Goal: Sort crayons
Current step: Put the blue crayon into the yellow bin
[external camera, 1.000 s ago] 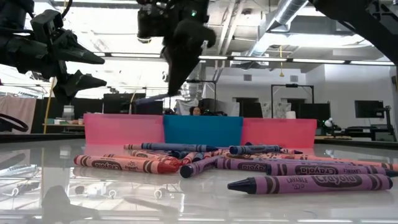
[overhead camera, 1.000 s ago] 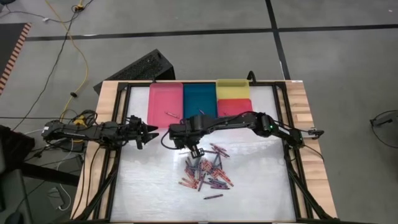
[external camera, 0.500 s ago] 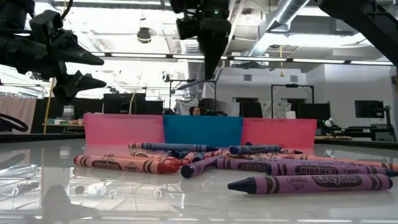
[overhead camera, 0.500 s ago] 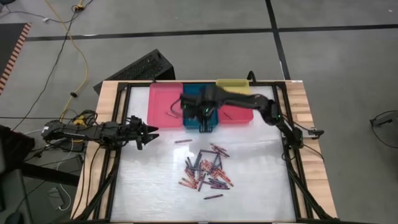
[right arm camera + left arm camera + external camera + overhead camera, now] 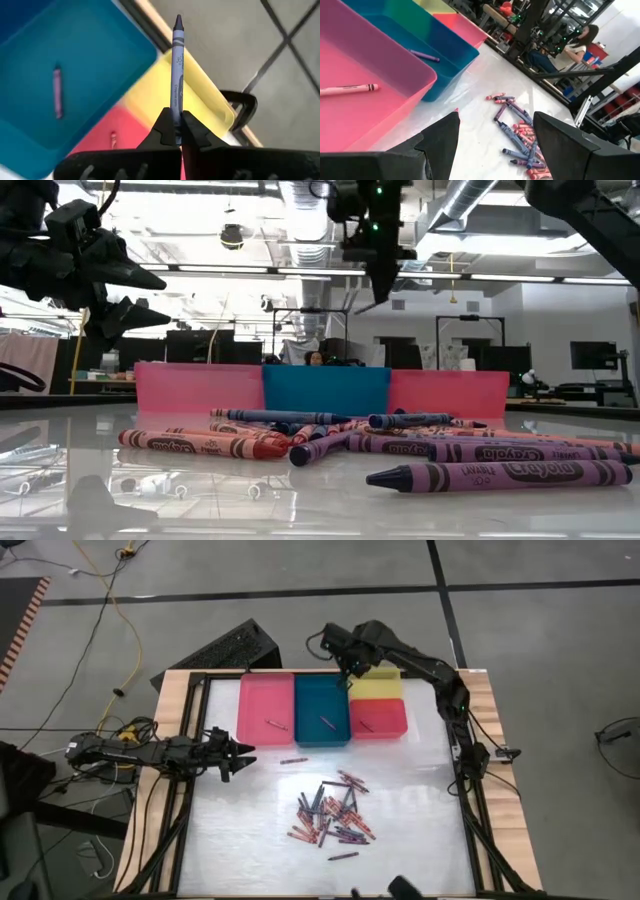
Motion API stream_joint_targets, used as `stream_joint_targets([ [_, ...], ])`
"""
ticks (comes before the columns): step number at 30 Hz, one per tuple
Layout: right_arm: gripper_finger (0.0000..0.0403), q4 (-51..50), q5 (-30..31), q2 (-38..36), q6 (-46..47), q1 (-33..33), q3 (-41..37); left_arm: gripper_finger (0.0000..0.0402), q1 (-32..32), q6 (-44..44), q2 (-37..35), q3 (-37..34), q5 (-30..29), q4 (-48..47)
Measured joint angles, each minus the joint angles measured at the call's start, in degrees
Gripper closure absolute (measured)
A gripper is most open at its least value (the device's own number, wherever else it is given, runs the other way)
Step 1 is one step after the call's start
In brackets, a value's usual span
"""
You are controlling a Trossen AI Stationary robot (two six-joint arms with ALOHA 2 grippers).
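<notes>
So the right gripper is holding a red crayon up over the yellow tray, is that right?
Not quite. The right gripper does hold a crayon over the yellow tray, but the crayon is grey-blue, not red. The right wrist view shows it clamped between the fingers.

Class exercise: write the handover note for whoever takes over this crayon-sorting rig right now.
Right pincer: shut on a grey crayon, held above the yellow tray.
Left pincer: open, empty, waiting at the table's left side.
Done: one crayon each in the pink tray, teal tray and red tray.
Left: the crayon pile mid-table, plus a stray crayon near the trays.
</notes>
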Motion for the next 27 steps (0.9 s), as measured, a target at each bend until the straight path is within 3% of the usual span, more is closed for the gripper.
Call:
stream_joint_targets([
  [7, 0.0396, 0.0, -0.19, 0.13, 1.61, -3.79, -5.93, 0.0157, 0.0, 0.0, 0.0, -0.02, 0.0, 0.0],
  [20, 0.0396, 8.0, -0.12, 0.19, -7.25, -6.19, -25.66, 0.0157, 0.0, 0.0, 0.0, 0.0, -0.05, 0.02],
  [27, 0.0396, 13.98, -0.12, 0.21, -10.27, -8.07, -28.98, 0.0157, 0.01, 0.0, 0.0, 0.0, -0.14, 0.04],
])
